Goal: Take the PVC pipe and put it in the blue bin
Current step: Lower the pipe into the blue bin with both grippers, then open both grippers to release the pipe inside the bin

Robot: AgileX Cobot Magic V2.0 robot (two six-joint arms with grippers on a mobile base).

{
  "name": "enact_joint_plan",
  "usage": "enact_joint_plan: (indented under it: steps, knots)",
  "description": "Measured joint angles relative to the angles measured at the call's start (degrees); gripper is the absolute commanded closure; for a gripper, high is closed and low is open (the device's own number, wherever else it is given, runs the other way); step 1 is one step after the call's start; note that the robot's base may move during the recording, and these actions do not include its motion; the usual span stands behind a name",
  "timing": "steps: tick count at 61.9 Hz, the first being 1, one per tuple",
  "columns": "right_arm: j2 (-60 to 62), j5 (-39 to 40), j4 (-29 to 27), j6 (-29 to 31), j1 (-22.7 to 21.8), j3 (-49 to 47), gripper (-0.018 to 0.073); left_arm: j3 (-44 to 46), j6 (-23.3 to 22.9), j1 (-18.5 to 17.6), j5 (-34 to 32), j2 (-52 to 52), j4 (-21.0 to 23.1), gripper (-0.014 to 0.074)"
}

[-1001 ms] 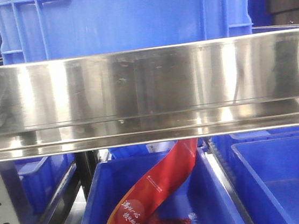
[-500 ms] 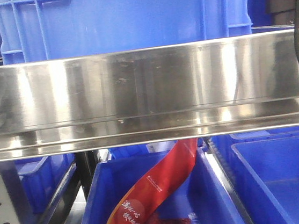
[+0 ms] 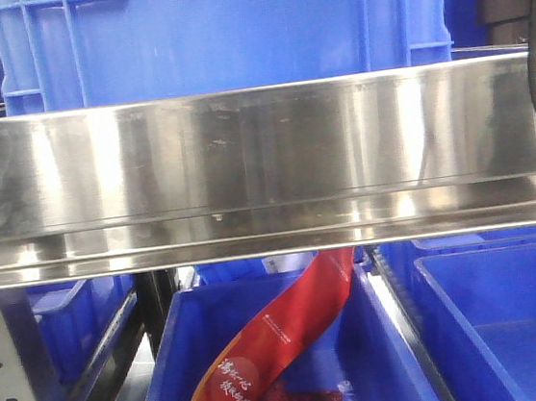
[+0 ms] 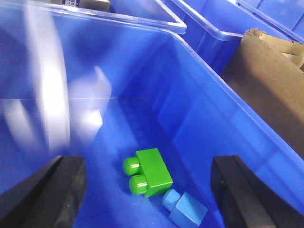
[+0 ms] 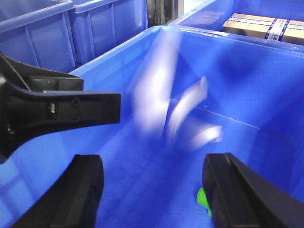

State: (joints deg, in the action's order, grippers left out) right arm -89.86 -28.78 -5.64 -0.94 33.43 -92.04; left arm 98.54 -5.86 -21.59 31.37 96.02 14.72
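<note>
Above the open left end effector (image 4: pixel 147 190), PVC pipe (image 4: pixel 50 99) blurs.

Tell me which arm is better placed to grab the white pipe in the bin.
Right, probably. The blurred white pipe shows centred between the open right gripper fingers; in the left wrist view it sits left of centre. Blur hides its pose.

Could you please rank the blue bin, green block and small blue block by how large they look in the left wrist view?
1. Blue bin
2. Green block
3. Small blue block, partly cut off at the frame's bottom edge
</note>
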Motion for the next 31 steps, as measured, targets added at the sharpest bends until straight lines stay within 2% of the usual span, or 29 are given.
enact_joint_plan:
  steps: [6, 20, 22, 31]
  knots:
    - [0.0, 0.0, 0.0, 0.0, 0.0, 0.0, 0.0289, 0.0, 0.0, 0.0, 0.0, 0.0, 0.0, 0.0266]
    - [0.13, 0.0, 0.38, 0.12, -1.35, 0.0, 0.0728, 0.11, -0.13, 0.0, 1.16, -0.82, -0.98, 0.0677]
    - [0.13, 0.0, 0.49, 0.12, -1.78, 0.0, 0.0726, 0.11, -0.13, 0.0, 1.16, -1.08, -1.77, 0.0706]
    - [0.58, -1.24, -0.69, -0.59, -4.93, 0.0, 0.0727, 0.23, -0.13, 0.63, 3.07, -2.24, -6.13, 0.0707]
